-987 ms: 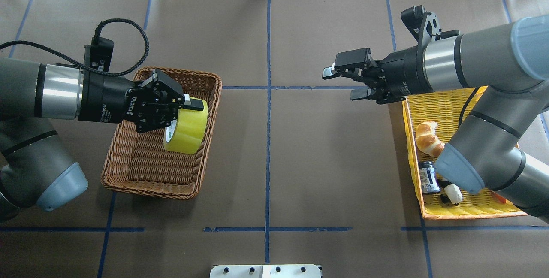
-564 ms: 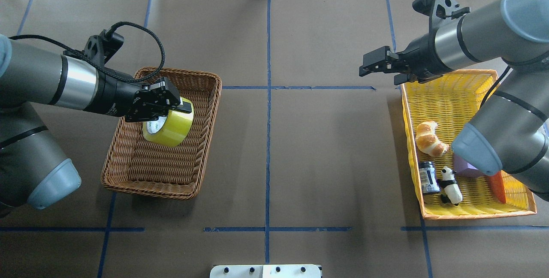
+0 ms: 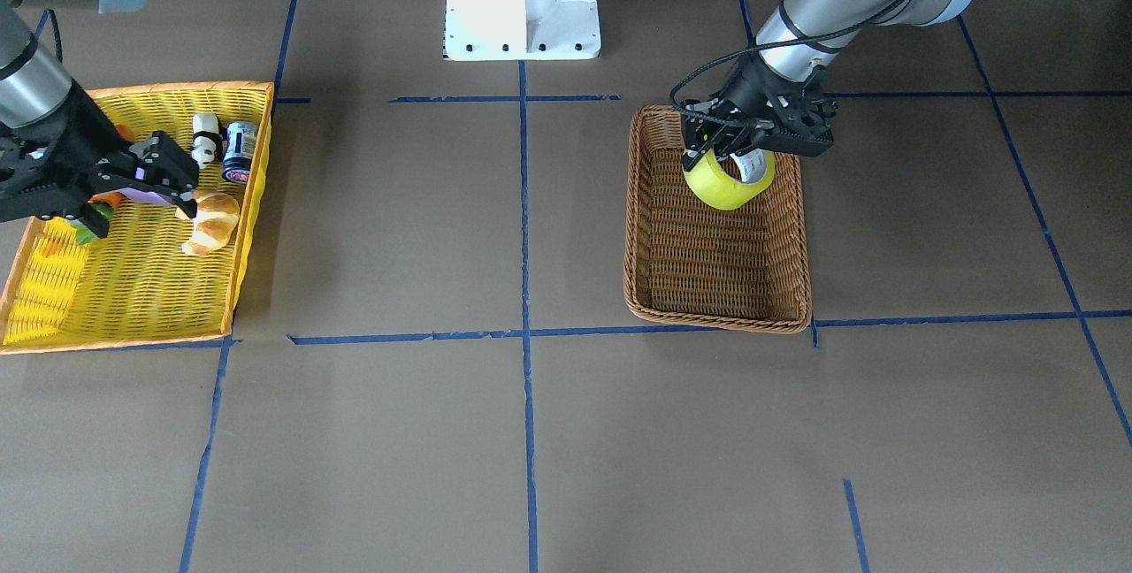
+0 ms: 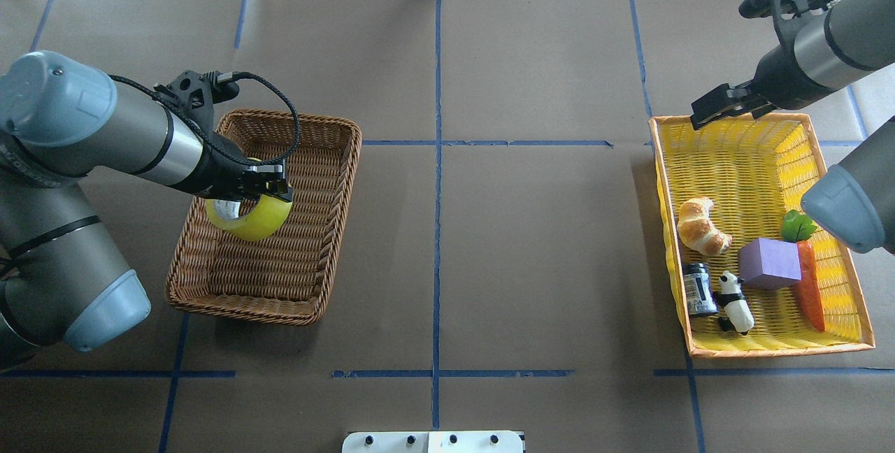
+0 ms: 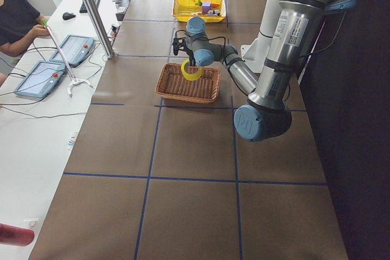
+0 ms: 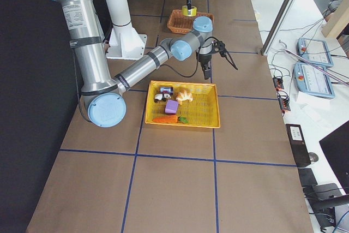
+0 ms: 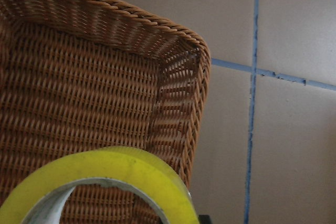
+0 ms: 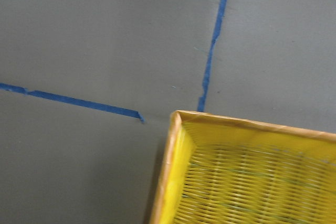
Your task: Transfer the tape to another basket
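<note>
Pinching tape (image 4: pixel 253 219) by its rim with left tool (image 4: pixel 269 186), tilted, over brown basket (image 4: pixel 347 166) | hovering with right tool (image 3: pixel 184 182), fingers spread, above a corner of yellow basket (image 4: pixel 741 159)

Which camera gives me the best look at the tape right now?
Exterior front-facing: the tape shows nearly whole, ring and core, held by the left gripper above the basket. Overhead, the arm covers its upper part. The left wrist view shows only a close arc. Both side views show it small; the right wrist view, not at all.
</note>
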